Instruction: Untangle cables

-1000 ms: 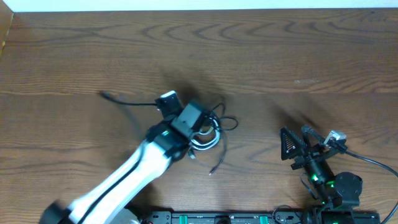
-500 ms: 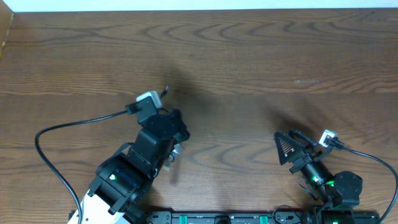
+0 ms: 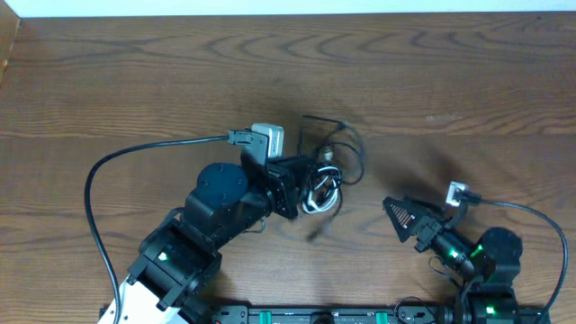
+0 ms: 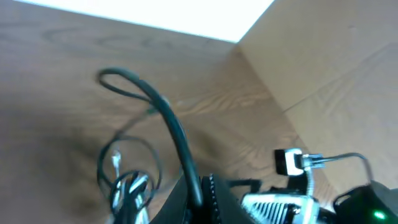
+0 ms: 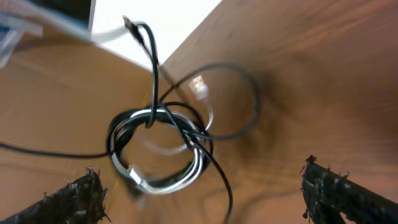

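The cables (image 3: 320, 183) form one knotted bundle just below the centre of the surface (image 3: 450, 72). In the right wrist view, the black cords (image 5: 134, 121) and the white cord (image 5: 171, 182) are wound together into a tight coil. One wider black loop (image 5: 245, 93) stands out at 2 o'clock, and one black strand rises to a plug end (image 5: 127, 23) at 12 o'clock. In the overhead view, the bundle sits directly against the tip of the left hand (image 3: 295, 187), at its 3 o'clock. That hand is holding the bundle, though the arm body hides the fingers from above and the left wrist view is blurred. The likely purpose of this position is to present the knot towards the other arm. The right hand (image 3: 394, 219) is well apart from the bundle, which lies at its 10 o'clock. Its fingers (image 5: 81, 196) are spread wide, framing the coil from either side without contact. This spread stance suits an approach to take a single loop. The strands are far thinner than a finger, so selecting one without catching its neighbours requires a precise closure.
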Robot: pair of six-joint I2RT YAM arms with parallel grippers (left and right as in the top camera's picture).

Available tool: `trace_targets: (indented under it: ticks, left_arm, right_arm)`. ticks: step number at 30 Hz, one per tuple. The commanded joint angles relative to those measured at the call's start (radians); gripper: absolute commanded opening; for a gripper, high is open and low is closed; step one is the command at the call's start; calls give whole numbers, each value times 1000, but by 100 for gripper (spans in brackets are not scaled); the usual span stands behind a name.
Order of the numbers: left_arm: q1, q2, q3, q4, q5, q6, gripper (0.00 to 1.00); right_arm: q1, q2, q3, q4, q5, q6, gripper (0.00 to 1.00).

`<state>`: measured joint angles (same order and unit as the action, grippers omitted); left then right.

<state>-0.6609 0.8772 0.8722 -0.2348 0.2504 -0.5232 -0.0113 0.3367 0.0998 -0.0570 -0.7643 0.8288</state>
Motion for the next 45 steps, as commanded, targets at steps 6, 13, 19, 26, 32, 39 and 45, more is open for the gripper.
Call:
trace_targets:
  ticks: [6, 13, 19, 26, 32, 39, 45]
  left_arm:
    - [4, -8, 18, 128, 33, -192, 8]
    - [4, -3, 18, 192, -13, -346, 8]
    - [4, 3, 18, 192, 49, -320, 8]
    - [4, 16, 18, 192, 245, -206, 8]
    - [4, 34, 18, 192, 354, -152, 8]
    - [3, 64, 18, 192, 375, -150, 8]
    - [3, 71, 18, 191, 375, -128, 8]
  right_arm:
    - [63, 187, 40, 99, -63, 133, 99]
    - [193, 251, 40, 195, -26, 125, 99]
    - [322, 259, 40, 263, 107, 188, 99]
    - [438, 274, 40, 336, 355, 188, 94]
    - [481, 335, 40, 496, 393, 217, 78]
    - [503, 491, 40, 572, 396, 311, 70]
    - [550, 642, 40, 700, 338, 338, 38]
